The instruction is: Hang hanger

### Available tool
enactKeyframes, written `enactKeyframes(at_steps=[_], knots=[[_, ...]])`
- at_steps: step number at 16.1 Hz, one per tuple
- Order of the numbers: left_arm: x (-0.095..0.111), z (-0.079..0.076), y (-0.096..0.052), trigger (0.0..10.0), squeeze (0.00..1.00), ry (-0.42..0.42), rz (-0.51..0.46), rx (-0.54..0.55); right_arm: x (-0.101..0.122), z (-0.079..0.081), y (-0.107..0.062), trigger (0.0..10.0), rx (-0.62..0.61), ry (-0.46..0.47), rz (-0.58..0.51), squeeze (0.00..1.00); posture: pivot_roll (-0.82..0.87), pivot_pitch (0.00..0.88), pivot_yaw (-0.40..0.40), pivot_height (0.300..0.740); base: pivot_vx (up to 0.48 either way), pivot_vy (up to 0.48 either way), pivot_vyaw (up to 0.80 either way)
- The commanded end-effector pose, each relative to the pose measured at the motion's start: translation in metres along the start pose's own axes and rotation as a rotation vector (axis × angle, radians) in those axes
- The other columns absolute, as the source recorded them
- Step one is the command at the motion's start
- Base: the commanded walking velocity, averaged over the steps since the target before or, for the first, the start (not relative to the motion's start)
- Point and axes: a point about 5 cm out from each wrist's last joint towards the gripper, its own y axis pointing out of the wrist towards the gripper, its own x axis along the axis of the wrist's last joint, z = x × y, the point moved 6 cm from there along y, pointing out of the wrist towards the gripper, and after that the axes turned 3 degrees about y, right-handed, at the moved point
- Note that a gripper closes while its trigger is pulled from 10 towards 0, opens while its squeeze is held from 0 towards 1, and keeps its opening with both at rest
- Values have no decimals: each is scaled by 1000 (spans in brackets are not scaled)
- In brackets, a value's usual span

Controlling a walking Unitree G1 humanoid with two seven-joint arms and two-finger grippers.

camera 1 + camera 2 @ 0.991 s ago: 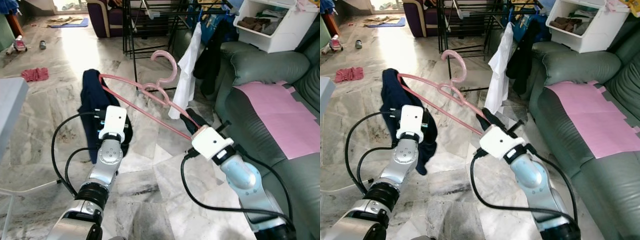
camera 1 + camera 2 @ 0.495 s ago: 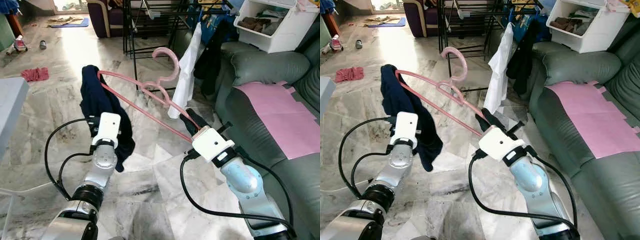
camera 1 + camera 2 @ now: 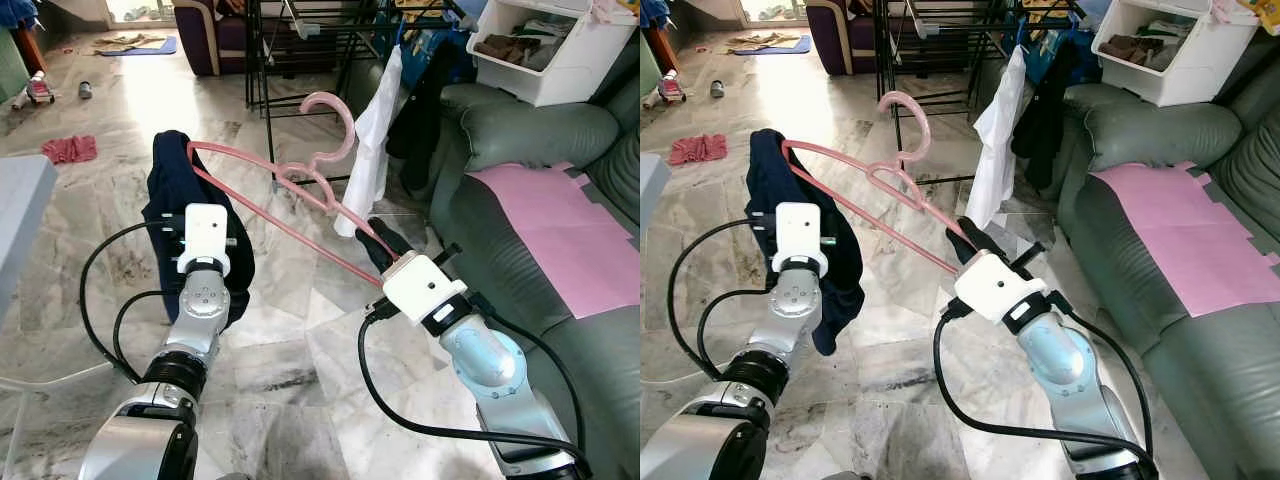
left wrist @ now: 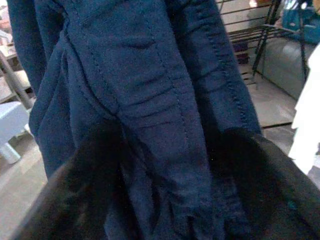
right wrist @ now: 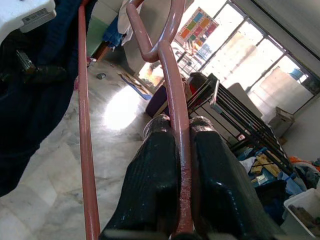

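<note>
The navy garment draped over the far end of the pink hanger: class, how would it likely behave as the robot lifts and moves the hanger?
The navy garment hangs in limp folds, so it is probably floppy and apt to sway. It lies over one end of the pink hanger only, so it may slide off if tilted. The right gripper clamps the opposite end, so the load probably tips the hanger.

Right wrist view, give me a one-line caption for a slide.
Right gripper clamped on the pink hanger, dark blue garment draped at its far end.
</note>
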Motion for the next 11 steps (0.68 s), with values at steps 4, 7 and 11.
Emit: enactKeyframes(at_steps=[4,7,11], knots=[[-3,24,7,10000,1000,38,17,86,23,-7,8,10000,-41,20,-76,0,-22,42,-55,740,0,0,0],[2,33,13,10000,0,45,15,107,22,-8,7,10000,-42,19,-70,0,-26,47,-52,740,0,0,0],[8,33,16,0,0,46,-7,95,22,-7,7,10000,-45,19,-66,0,-27,48,-48,740,0,0,0]])
